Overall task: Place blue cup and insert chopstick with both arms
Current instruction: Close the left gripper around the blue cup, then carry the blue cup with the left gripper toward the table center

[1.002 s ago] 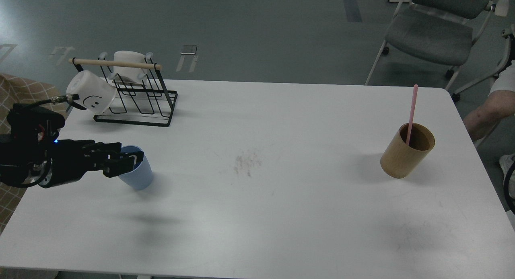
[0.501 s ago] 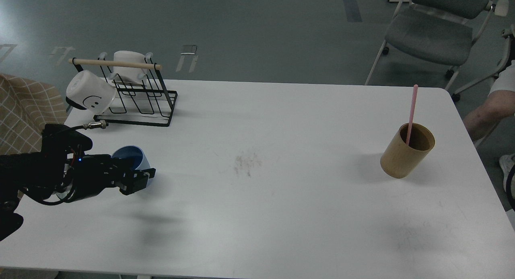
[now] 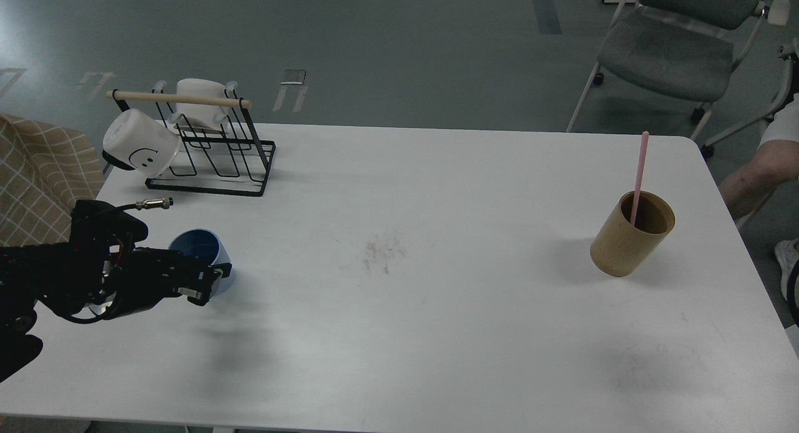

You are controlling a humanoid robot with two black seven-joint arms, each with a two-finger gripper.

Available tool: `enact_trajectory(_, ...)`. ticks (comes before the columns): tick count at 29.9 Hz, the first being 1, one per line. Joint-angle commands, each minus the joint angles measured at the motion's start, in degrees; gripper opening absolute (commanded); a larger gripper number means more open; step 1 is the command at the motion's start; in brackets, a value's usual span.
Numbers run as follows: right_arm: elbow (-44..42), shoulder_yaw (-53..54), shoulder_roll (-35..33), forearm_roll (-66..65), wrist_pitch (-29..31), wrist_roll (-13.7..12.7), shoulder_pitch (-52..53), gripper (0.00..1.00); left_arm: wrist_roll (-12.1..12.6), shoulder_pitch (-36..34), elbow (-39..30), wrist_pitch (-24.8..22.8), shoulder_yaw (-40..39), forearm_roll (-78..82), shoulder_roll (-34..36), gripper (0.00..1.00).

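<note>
The blue cup [image 3: 195, 247] is at the table's left side, tilted so its dark blue inside faces up and left. My left gripper [image 3: 208, 282] comes in from the left edge and its fingers lie across the cup's lower front wall, closed on it. They hide the cup's base. The pale-pink chopstick [image 3: 639, 171] stands upright in a tan wooden cylinder cup [image 3: 627, 243] far to the right. My right gripper is out of view.
A black wire rack [image 3: 215, 152] with a wooden rod on top stands at the back left and holds a white smiley-face mug [image 3: 140, 147] and another white mug. A grey chair [image 3: 674, 52] and a person's leg [image 3: 749, 174] are beyond the table's right side.
My left arm has dropped lower and turned. The gripper went from the cup's rim to its lower side. The cup shifted slightly left and now shows its inside.
</note>
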Motion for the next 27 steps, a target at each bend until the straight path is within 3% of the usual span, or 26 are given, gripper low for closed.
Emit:
enact_trajectory(1,0.0,0.0,0.0,0.0,0.0,0.0,-0.1,1.00,0.0,-0.1,0.0,0.0,0.0,0.1,-0.1,0.00)
enact_trajectory(12,0.0,0.3,0.0,0.0,0.0,0.0,-0.5,1.00,-0.7,-5.5,-2.7,0.0,1.1,1.0,1.3,0.00)
enact_trajectory(19,-0.1,2.9,0.0,0.0,0.0,0.0,-2.6,1.00,-0.8,-23.2,-4.0,0.0,11.9,1.1,0.7,0.00)
enact_trajectory(27,-0.2,5.7,0.0,0.1,0.0,0.0,-5.6,1.00,-0.1,-44.1,-2.3,0.0,33.6,1.3,-10.6,0.00)
